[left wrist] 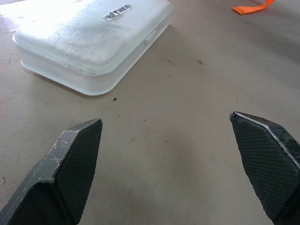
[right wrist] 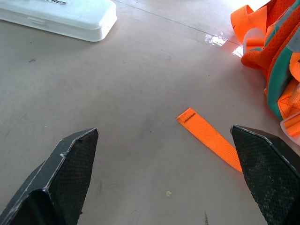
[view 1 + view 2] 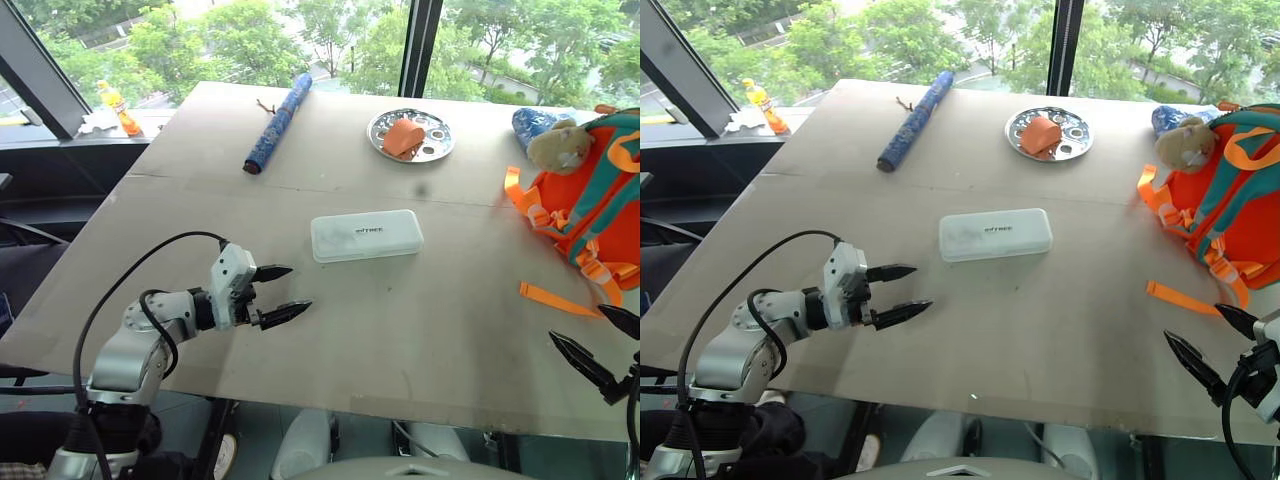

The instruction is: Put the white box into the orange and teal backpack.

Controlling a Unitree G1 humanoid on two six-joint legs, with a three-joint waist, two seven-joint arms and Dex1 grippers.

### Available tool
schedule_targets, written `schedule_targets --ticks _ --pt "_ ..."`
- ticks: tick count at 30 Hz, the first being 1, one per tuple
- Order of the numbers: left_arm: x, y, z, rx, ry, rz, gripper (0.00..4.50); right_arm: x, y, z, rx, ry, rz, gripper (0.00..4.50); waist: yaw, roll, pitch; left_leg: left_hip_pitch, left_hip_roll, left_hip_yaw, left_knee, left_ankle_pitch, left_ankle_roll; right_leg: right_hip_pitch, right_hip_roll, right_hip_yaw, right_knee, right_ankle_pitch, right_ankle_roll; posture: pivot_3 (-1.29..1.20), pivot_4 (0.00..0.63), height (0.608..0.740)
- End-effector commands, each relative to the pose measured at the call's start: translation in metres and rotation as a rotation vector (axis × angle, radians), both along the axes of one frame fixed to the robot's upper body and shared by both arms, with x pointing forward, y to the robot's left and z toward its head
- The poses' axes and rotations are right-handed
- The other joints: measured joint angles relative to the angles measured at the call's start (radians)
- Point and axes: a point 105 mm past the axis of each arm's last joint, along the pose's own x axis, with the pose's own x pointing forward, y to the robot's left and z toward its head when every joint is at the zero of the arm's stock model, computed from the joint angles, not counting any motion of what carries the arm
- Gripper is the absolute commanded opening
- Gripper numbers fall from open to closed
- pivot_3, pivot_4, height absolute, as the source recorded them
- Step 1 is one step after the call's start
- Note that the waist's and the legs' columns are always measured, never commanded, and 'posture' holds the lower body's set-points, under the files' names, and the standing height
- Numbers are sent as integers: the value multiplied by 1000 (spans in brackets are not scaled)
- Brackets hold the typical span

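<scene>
From my head camera, the white box (image 3: 366,235) lies flat near the middle of the tabletop (image 3: 400,330), lid up with its dark lettering showing, and nothing rests on it. My left pincer (image 3: 278,293) hovers near its left end with the fingers spread and nothing between them; my right pincer (image 3: 598,348) sits low by the near right edge, also spread and empty. The orange and teal backpack (image 3: 590,190) slumps at the far right edge, a tan plush toy (image 3: 560,146) at its top and an orange strap (image 3: 558,299) trailing toward me. Beyond the box are a rolled blue umbrella (image 3: 279,122) and a round metal plate (image 3: 411,134) holding an orange piece. From my left wrist, the box (image 1: 93,40) is just ahead of my open fingertips (image 1: 75,154), one rounded corner nearest; the plastic looks smooth and glossy. From my right wrist, the strap's loose end (image 2: 208,139) lies between my fingers and the backpack (image 2: 276,51), with one end of the box (image 2: 70,18) further off. I judge the box stiff, light and somewhat slippery, so I would pinch it across its short width, on the side walls near the middle, rather than by a rounded corner. The backpack looks soft and may need holding open.
</scene>
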Motion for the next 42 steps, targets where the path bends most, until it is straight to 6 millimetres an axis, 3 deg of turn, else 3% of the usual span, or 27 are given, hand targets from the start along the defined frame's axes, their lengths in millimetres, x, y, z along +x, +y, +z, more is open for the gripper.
schedule_targets --ticks 1,8,14,20,23,25,28,31,33,36,42 --pt "4 -6 22 -24 -88 12 4471 7 2 10 -13 -52 -8 4500 0 0 0 0 0 0 0 0 0 0 0 0 0 0 0 0 150 731" --pt "26 -14 52 -255 -15 212 4471 18 4 10 -54 -82 -73 4500 0 0 0 -1 0 -2 2 0 0 0 0 0 0 2 3 0 150 731" --pt "39 -6 57 -285 1 336 4471 33 19 20 1 -127 -68 4500 -1 0 0 -1 0 -1 2 2 -4 0 0 0 1 2 3 0 150 731" --pt "70 23 39 -260 107 716 4471 78 23 3 -44 -51 -137 4500 -3 -1 0 0 -1 -1 4 2 -4 2 1 1 1 2 3 0 150 731" --pt "74 26 41 -304 115 795 4471 101 29 6 -15 -78 -171 4500 -2 -1 0 0 -2 -1 3 2 -4 1 1 1 1 2 3 0 150 731" --pt "72 27 43 -304 63 811 4500 119 39 10 20 -100 -175 3620 -2 -1 0 -2 -2 -2 3 2 -5 -1 0 0 2 2 3 0 150 731" --pt "70 31 42 -265 11 828 3698 144 60 8 22 -105 -123 2322 -6 0 1 -2 -3 -2 2 2 -5 -2 0 0 2 2 3 0 150 731" --pt "73 35 46 -241 -40 842 2164 165 80 7 13 -110 -72 659 -1 0 1 -2 -5 -4 2 3 -5 -2 -1 -1 2 2 3 0 150 731" --pt "73 35 46 -223 -56 836 1306 173 87 7 4 -112 -49 0 1 0 1 -2 -6 -4 2 3 -5 -2 -1 -1 2 2 3 0 150 731" --pt "73 35 45 -193 -74 826 89 187 99 4 -8 -113 -20 0 -2 0 1 -3 -7 -5 3 3 -5 -1 -2 -1 1 2 3 0 150 731" --pt "77 22 34 -120 -77 802 89 216 121 -10 -97 -96 7 0 -10 0 1 -3 -9 -5 2 3 -5 -2 -2 -1 2 2 3 0 150 731"
